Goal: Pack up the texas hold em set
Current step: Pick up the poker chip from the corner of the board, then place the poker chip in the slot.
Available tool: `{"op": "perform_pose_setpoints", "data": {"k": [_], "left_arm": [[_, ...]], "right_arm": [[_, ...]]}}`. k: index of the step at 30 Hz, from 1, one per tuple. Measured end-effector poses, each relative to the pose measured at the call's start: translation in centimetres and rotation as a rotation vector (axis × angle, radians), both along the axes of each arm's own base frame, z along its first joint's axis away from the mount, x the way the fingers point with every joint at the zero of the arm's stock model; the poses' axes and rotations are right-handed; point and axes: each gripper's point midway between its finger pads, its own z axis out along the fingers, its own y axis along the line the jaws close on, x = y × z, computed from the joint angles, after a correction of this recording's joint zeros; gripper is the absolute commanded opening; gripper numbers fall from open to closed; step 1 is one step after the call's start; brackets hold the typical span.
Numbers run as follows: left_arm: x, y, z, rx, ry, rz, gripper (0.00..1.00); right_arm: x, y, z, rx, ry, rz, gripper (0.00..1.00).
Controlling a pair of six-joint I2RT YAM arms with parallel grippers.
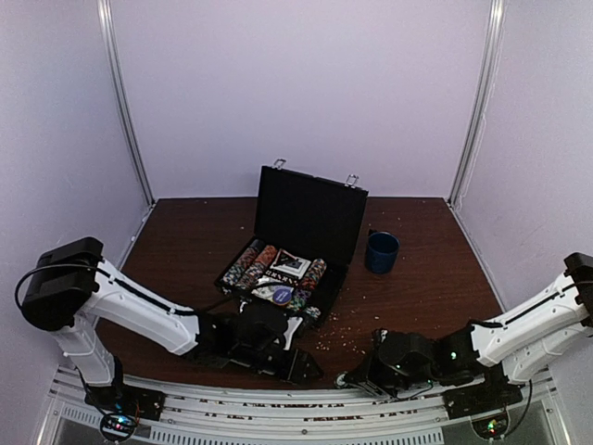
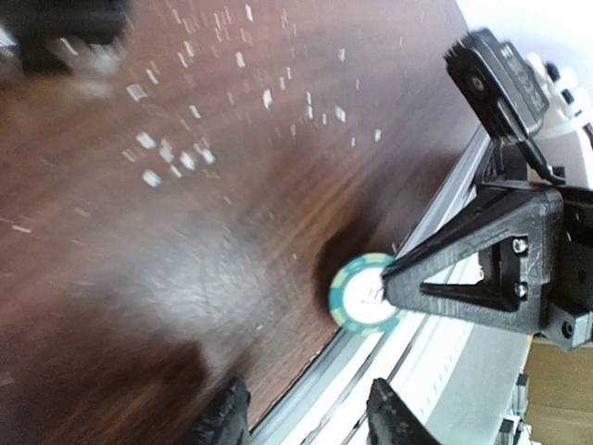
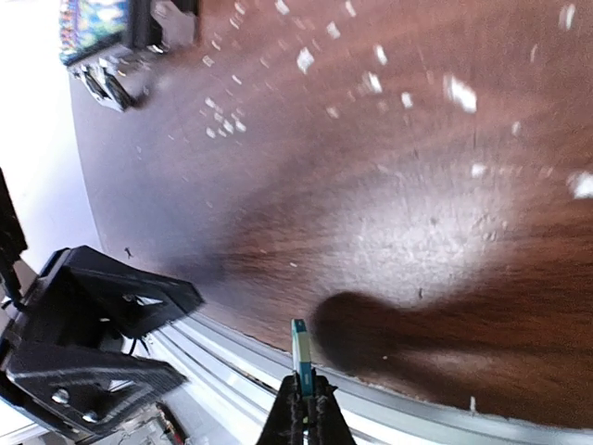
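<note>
Right wrist view: the right pincer (image 3: 301, 400) is clamped on a teal-and-white chip (image 3: 300, 348), held on edge by its lower rim only, at the very tips. The left wrist view confirms that grip. It also shows the left pincer (image 2: 306, 403) with jaws apart and empty, just beside the right one at its 9 o'clock. Both sit at the near edge of the tabletop (image 1: 185, 250), by the rail (image 1: 278, 410). The case (image 1: 310, 218) stands open at their 12 o'clock, with racked chips (image 1: 255, 264) inside and a cup (image 1: 381, 251) at its 3 o'clock.

Risks, as judged:
- The shallow bite may let the chip pivot or slip out on any quick move.
- A drop here could send it rolling into the rail or off the edge.
- The pincers are close enough to knock each other.
- A careless release could disturb the racked chips.
</note>
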Motion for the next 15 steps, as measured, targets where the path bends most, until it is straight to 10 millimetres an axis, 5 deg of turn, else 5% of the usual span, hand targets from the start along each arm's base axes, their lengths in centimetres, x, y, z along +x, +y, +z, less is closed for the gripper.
{"op": "perform_pose_setpoints", "data": {"k": [7,12,15], "left_arm": [[4.5,2.8,4.9,-0.004,-0.068,0.162,0.52],[8.9,5.6,10.2,-0.045,-0.116,0.315,0.58],[11.3,7.7,12.9,-0.076,-0.137,0.402,0.61]], "right_arm": [[3.4,0.3,6.0,-0.048,-0.174,0.018,0.00],[9.0,0.4,12.5,-0.159,-0.386,0.064,0.00],[11.9,0.0,14.6,-0.257,-0.504,0.126,0.00]]}}
